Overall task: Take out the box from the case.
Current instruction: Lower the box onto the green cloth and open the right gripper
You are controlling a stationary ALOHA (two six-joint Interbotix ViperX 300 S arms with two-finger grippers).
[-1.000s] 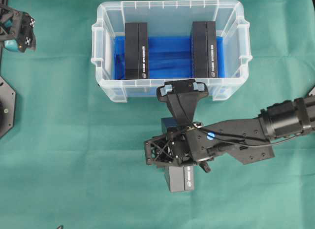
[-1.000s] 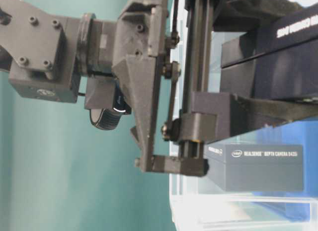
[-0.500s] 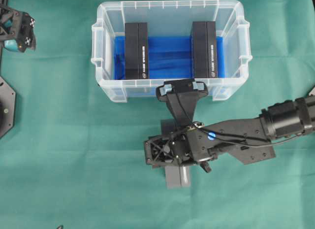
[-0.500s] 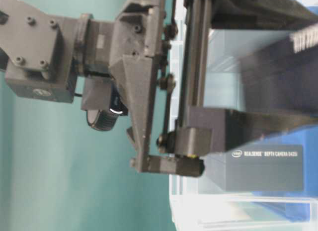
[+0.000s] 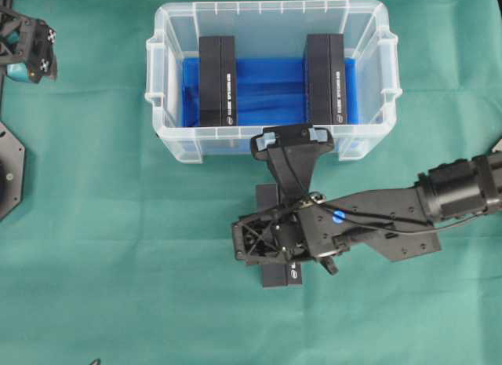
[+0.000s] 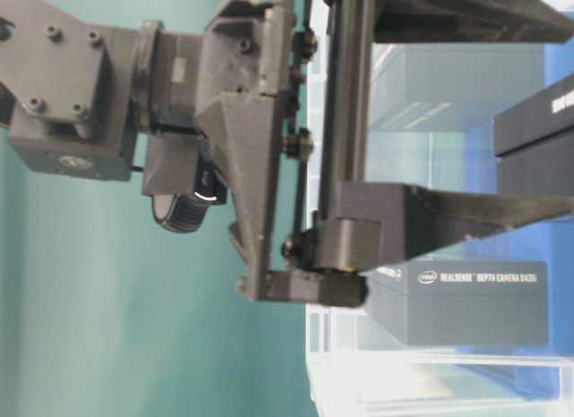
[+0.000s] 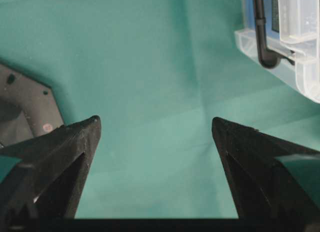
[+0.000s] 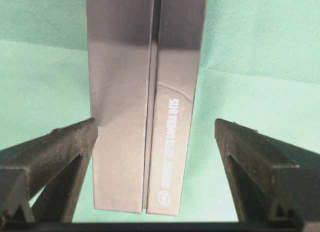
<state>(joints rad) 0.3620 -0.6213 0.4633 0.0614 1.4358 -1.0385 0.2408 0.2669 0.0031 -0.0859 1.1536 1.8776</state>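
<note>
Box [image 5: 281,275] lies flat on the green cloth [image 5: 118,247] just near of the case [image 5: 161,35], long axis near-to-far, directly under right gripper [image 8: 155,142], jaws wide, holding nothing; left gripper [image 7: 155,137] wide, far left

A robotics lab bench: a green cloth [image 5: 102,224] covers the whole table, two black robot arms are mounted at its sides, and the props are a clear plastic bin [image 5: 376,59] and boxes printed "RealSense Depth Camera" [image 6: 471,305], staged as for a manipulation trial.
</note>
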